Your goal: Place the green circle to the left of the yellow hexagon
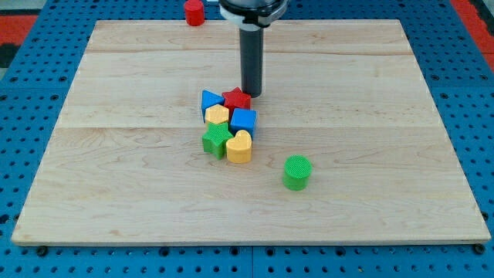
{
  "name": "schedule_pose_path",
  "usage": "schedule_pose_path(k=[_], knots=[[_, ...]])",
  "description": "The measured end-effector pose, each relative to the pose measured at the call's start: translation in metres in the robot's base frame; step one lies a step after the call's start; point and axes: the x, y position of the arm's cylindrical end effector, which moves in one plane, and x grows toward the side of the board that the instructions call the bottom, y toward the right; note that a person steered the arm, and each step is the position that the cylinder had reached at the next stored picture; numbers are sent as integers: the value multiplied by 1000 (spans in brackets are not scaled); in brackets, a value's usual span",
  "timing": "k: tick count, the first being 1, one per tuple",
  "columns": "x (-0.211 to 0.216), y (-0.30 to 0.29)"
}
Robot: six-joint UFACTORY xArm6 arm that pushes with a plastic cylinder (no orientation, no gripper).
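Jaws are lacking on this arm, so nothing is being gripped; instead a straight dark rod is hanging down, and my tip (252, 93) is resting just beside the upper right edge of the red star (236, 99), touching it or nearly so. Taking that star as the landmark, a blue triangle (211, 101) is sitting against its left side, the yellow hexagon (217, 115) is lying just below-left of it, and a blue block (243, 120) of unclear shape is pressing in just below. Further below the star, a ribbed green block (215, 141) and a yellow heart (239, 147) are closing the tight cluster. The green circle (296, 171), a ribbed upright cylinder, is standing apart, well below and right of the star. A red cylinder (194, 11) is sitting far above-left of the star, at the far edge of the pale wooden bench (370, 100).
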Motion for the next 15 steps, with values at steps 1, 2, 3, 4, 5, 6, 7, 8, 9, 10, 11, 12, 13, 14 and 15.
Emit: schedule_pose_path(k=[1,2,3,4,5,6,7,8,9,10,11,12,13,14,15], knots=[[23,47],[84,55],[130,55],[160,29],[163,56],[175,97],[225,94],[228,46],[206,19],[180,25],[173,11],[173,-2],[164,14],[132,41],[124,42]])
